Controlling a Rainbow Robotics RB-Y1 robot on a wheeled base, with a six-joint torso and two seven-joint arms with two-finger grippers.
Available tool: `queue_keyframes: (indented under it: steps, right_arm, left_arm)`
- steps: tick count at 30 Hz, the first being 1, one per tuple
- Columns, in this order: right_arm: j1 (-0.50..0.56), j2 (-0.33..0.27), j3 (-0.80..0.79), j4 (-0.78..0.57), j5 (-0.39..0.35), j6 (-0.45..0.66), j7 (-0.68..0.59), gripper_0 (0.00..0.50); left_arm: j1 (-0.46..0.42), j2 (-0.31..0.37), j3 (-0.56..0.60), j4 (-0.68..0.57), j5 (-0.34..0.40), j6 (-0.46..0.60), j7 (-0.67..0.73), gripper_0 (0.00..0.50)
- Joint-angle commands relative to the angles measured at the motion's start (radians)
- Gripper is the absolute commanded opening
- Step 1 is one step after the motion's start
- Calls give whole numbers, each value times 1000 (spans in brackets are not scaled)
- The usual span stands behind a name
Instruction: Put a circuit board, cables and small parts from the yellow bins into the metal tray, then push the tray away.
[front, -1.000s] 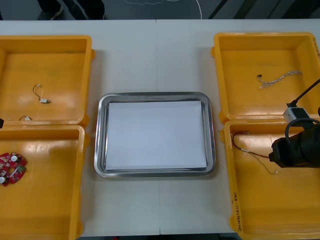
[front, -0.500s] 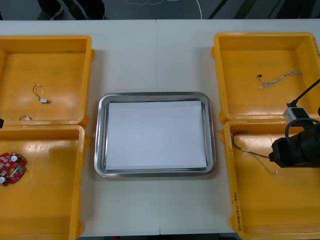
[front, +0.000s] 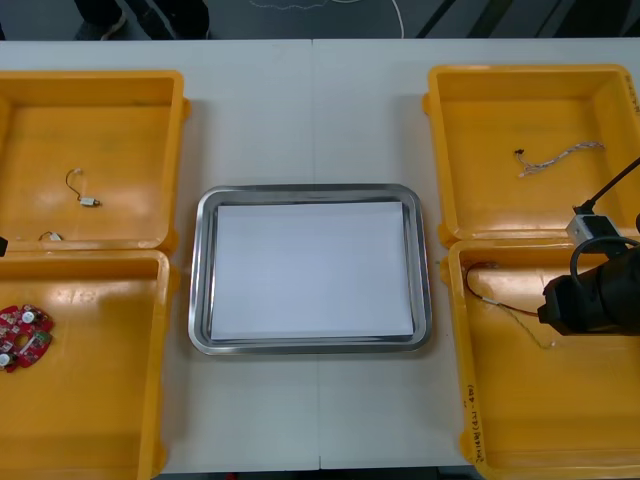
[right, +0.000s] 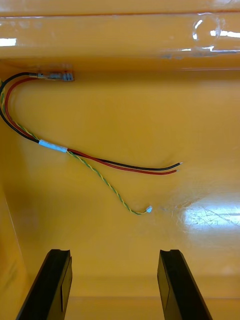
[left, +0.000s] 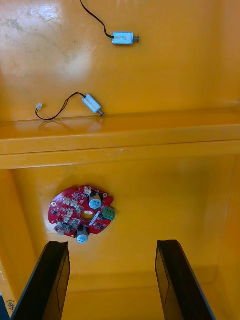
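The right gripper (right: 112, 285) hangs low over the near right bin (front: 540, 420). Its two black fingers stand wide apart, with nothing between them and touching nothing. On the bin floor ahead of the fingers lies a cable bundle (right: 75, 152). In it a red wire and a black wire run side by side to bare tips. A thin twisted yellow-green strand leaves them at a white band and ends in a small white tip, the part nearest the fingers. The bundle's other end curves round to a small plug by the bin's wall.

The left gripper (left: 112, 280) hangs over the near left bin (front: 100, 400), also opened wide and holding nothing. The round red circuit board (left: 81, 211) lies flat on that bin's floor just ahead of the fingers, closer to one finger than the other and untouched. In the front view it sits close to the bin's outer wall.

Past the wall between the two left bins, the far left bin (front: 120, 130) holds two small metal parts (left: 123, 38), each trailing a thin dark wire and lying apart from the other. The far right bin (front: 500, 110) holds a pale twisted cable (front: 560, 155).

The tray (front: 200, 270) sits on the table (front: 312, 110) between the bins, its inside white and bare
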Motion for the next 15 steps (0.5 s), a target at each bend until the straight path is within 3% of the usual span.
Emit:
queue_keyframes:
  steps: [1,15]
  right_arm:
    - [14,-15,-34,-3,-1,-7,-4,500]
    - [14,-15,-34,-3,-1,-7,-4,500]
  left_arm:
    - [16,49,30,-22,7,6,-14,500]
    - [16,49,30,-22,7,6,-14,500]
